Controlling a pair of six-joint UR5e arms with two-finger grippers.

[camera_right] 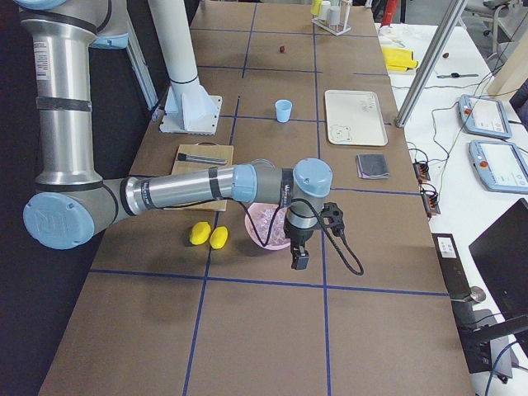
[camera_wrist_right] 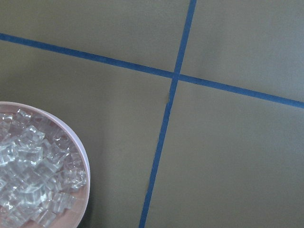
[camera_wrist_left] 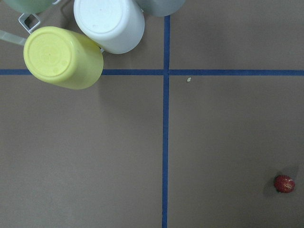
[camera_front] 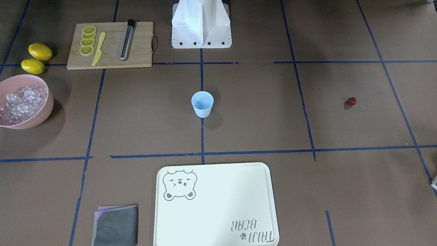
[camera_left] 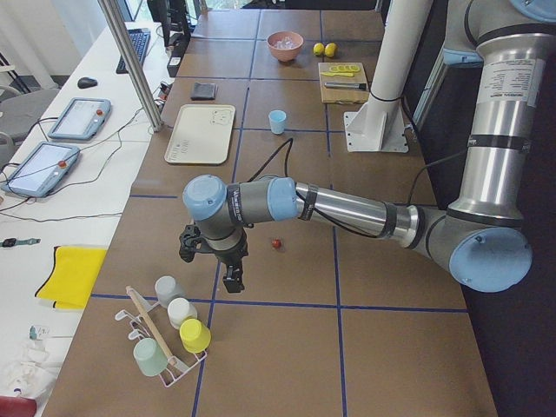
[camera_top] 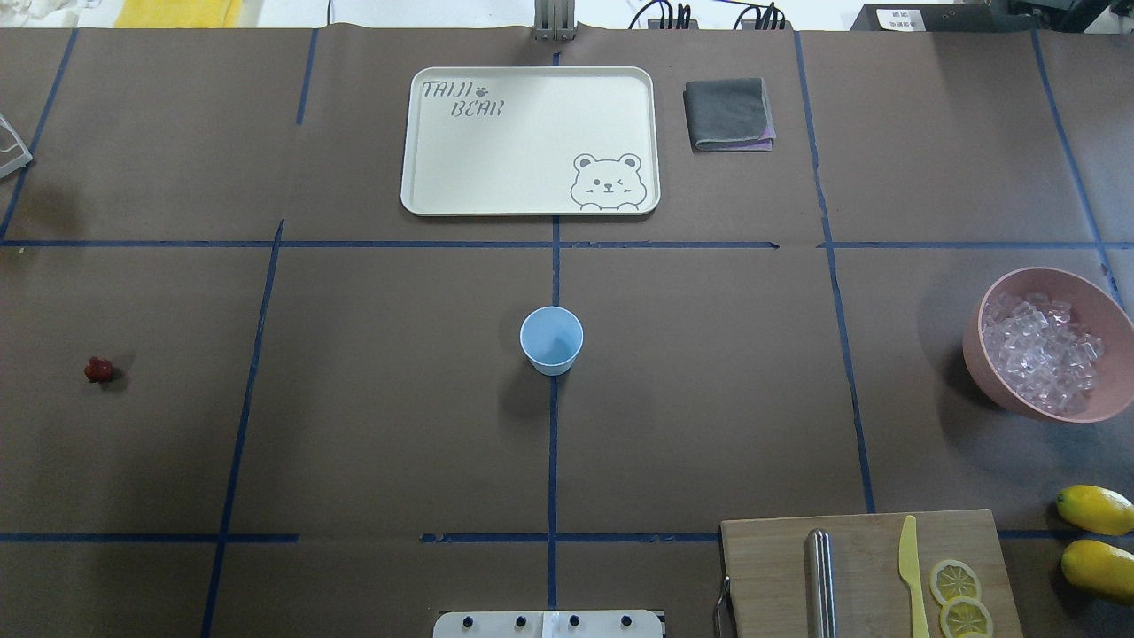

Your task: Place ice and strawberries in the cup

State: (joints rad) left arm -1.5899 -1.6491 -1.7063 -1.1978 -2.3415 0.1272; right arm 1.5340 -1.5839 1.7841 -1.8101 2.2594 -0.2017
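The pale blue cup stands upright and empty at the table's middle, also in the front-facing view. One dark red strawberry lies alone on the table's left side and shows in the left wrist view. The ice fills the pink bowl at the right and shows in the right wrist view. My left gripper hangs above the table near the strawberry. My right gripper hangs just beside the bowl. Both show only in side views, so I cannot tell whether they are open or shut.
A cream tray and a folded grey cloth lie at the far edge. A wooden board holds a metal tube, a yellow knife and lemon slices, with two lemons beside it. A rack of upturned cups stands near my left gripper.
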